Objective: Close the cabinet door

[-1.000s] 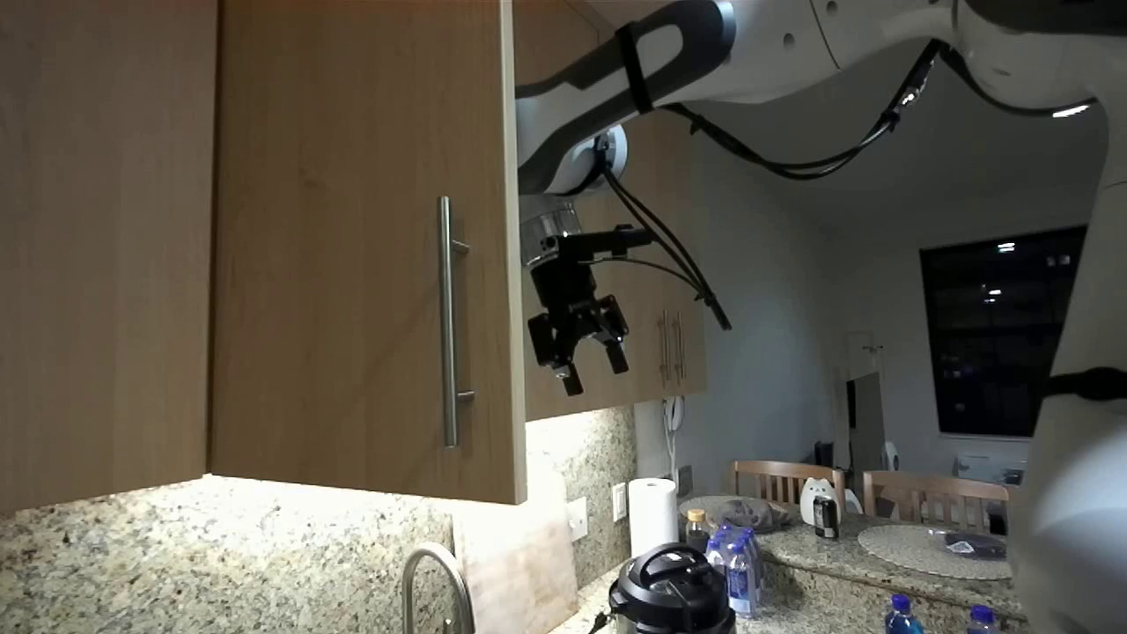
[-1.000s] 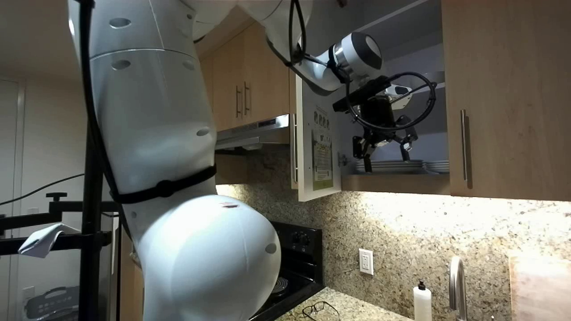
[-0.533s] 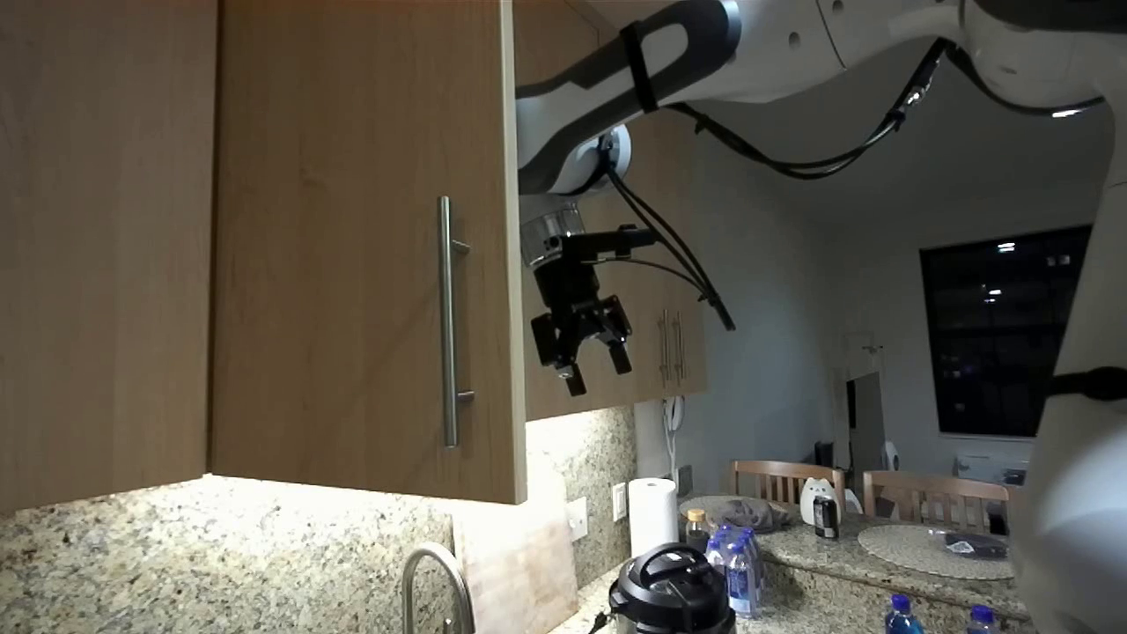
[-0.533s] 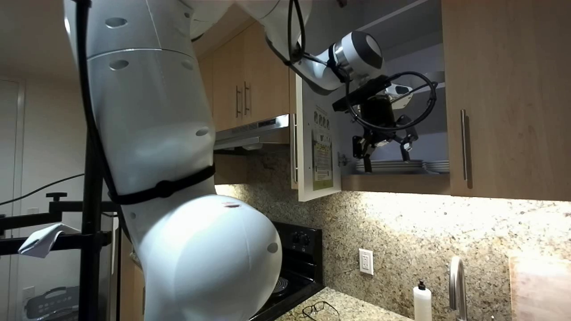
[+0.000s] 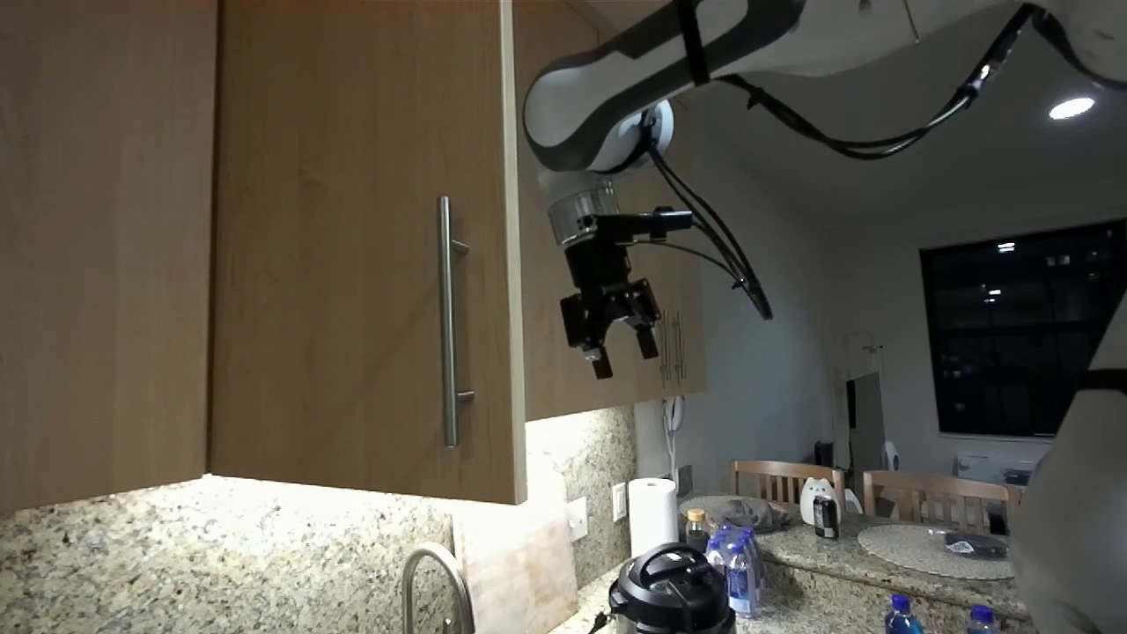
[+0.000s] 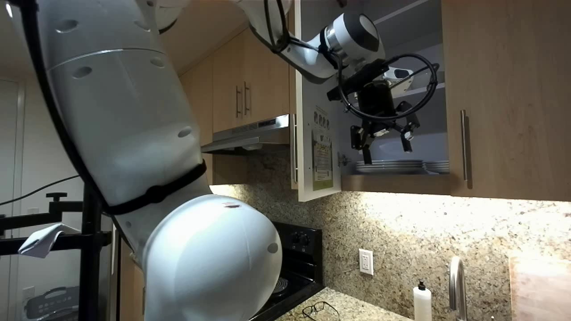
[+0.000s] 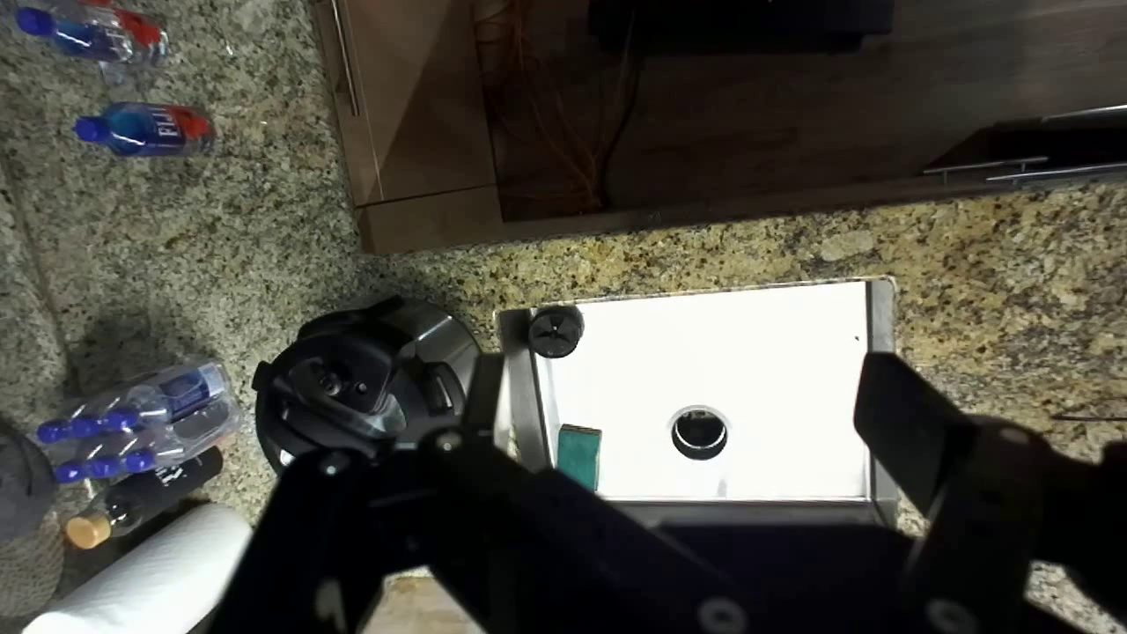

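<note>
The cabinet door (image 5: 352, 264) is a tall light-brown wood-grain panel with a slim vertical metal bar handle (image 5: 448, 321) near its free edge. It stands open; its pale inner face with a paper sheet shows in an exterior view (image 6: 317, 151). My gripper (image 5: 625, 355) hangs pointing down just past the door's free edge, apart from it. In an exterior view the gripper (image 6: 387, 151) is in front of the open cabinet, on the door's inner side. Its fingers are spread and empty, also in the wrist view (image 7: 687, 396). The door is out of the wrist view.
Stacked plates (image 6: 389, 166) sit on the open cabinet's bottom shelf. A neighbouring cabinet door (image 6: 508, 98) is shut at the right. A range hood (image 6: 252, 133) is behind the open door. Below are a sink (image 7: 880, 317), a faucet (image 6: 456, 285) and a black-lidded cooker (image 5: 673, 586).
My gripper and forearm have moved right and up in an exterior view, clear of the door's edge. In an exterior view the upper arm leans further left. The door has not moved.
</note>
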You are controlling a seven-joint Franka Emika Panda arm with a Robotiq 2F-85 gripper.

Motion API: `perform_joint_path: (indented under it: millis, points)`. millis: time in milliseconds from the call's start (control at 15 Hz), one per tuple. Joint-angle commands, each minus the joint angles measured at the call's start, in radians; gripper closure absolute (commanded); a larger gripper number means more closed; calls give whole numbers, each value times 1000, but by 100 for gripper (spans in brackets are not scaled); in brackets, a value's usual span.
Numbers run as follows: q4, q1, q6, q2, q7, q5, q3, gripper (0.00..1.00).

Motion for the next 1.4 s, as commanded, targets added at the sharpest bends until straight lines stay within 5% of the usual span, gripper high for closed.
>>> perform_joint_path:
  millis: [0, 600, 1333]
  points:
    - [-115, 19, 41, -150, -48, -2, -16, 0]
    - [-243, 44, -41, -469, -156, -25, -32, 0]
    - [-215, 138, -38, -633, -214, -21, 17, 0]
